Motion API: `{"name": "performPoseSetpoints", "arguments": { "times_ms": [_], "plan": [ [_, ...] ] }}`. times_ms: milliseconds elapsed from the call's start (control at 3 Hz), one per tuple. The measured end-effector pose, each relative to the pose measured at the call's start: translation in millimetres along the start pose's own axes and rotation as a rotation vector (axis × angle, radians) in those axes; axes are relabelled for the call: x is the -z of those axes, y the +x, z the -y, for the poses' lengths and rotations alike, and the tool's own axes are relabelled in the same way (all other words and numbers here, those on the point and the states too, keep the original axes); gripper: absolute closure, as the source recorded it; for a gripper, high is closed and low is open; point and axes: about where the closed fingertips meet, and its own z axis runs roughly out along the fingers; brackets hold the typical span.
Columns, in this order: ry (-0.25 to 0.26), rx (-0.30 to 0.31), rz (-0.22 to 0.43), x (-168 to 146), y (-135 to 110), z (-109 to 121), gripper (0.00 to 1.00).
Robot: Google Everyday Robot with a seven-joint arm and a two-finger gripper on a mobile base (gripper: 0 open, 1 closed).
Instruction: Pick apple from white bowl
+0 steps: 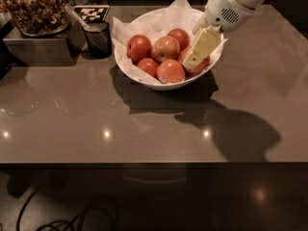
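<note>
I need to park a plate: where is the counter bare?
Bare: the counter in front of the white bowl and right of it. Crowded: back left, by the black mesh cup and nut jar. The tool hangs over the bowl's right side.

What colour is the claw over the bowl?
Pale yellow; the claw hangs over the white bowl's right side, camera view.
</note>
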Motion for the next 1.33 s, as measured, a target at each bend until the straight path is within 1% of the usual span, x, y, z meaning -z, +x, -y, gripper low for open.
{"name": "performPoseSetpoints", "arguments": {
  "times_ms": [667, 1333],
  "plan": [
    [-0.026, 0.012, -0.014, -13, 0, 14, 0.28],
    [-0.069, 0.002, -0.018, -30, 12, 23, 0.28]
  ]
}}
